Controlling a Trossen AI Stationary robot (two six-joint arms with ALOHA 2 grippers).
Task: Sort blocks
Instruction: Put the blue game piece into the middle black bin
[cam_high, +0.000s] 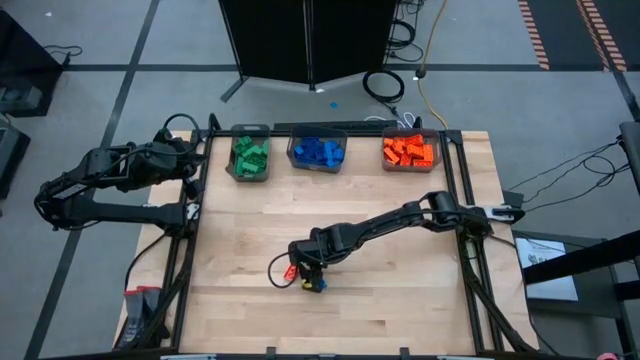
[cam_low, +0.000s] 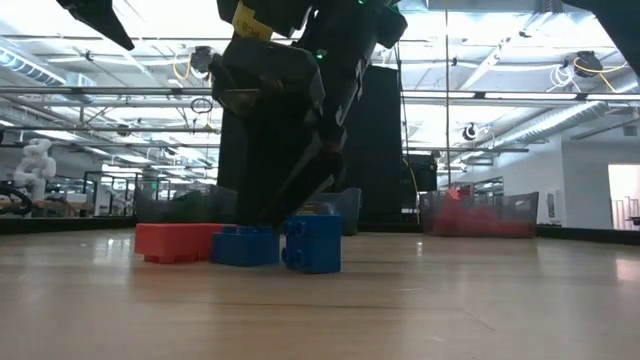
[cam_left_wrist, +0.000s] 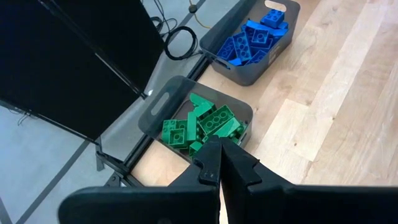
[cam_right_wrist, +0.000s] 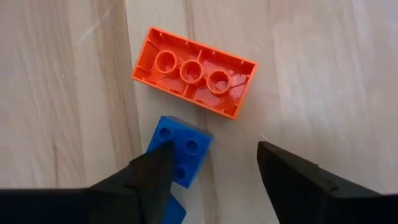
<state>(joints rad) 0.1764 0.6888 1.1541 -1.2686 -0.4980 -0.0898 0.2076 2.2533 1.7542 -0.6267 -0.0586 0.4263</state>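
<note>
High view: three loose blocks sit together on the table (cam_high: 400, 290), slightly toward 7 o'clock from its centre. An orange-red block (cam_right_wrist: 194, 71) lies upside down, hollow underside with three round tubes facing up. A blue block (cam_right_wrist: 181, 149) lies just beside it, studs up; a second blue block (cam_low: 313, 243) stands by it in the low view, where the orange-red one is at 9 o'clock of both.

Right hand (cam_right_wrist: 214, 171) is directly above the blue pair, fingers spread apart, one fingertip at the edge of the studded blue block, nothing gripped. Its arm reaches in from the table's 3 o'clock edge.

Sorted blocks fill three grey bins along the 12 o'clock edge: the green bin (cam_high: 250, 157) toward 10 o'clock, the blue bin (cam_high: 318, 151) at 12, the orange bin (cam_high: 410, 152) toward 2.

Left hand (cam_left_wrist: 221, 171) waits off the table's 9 o'clock side, near the green bin, fingers pressed together, holding nothing.
</note>
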